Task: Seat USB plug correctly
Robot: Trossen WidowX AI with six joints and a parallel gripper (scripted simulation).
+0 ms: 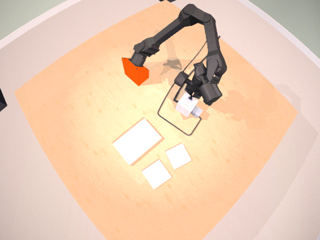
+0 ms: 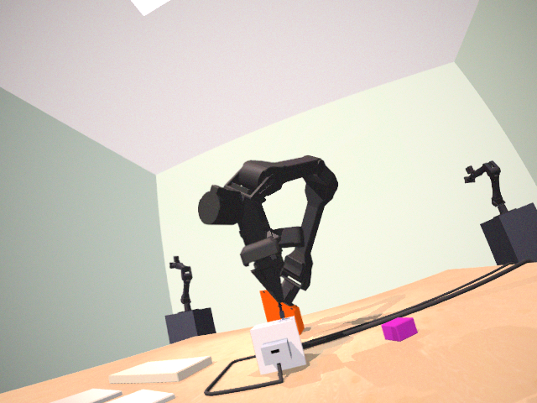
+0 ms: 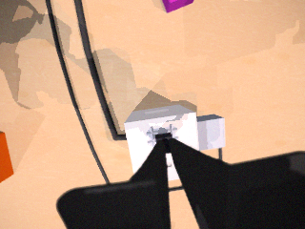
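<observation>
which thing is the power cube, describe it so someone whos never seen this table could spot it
Find the black arm's gripper, pointing down at the wooden table. The power cube is the white block right under its fingertips. Unlike the flat white slabs nearby, it stands tall, with a grey adapter on one side.

Top view: harsh glare bleaches the desk [image 1: 85,160] at centre-left; edges bow. Faint grain and soft shadows mark the wrist view.
</observation>
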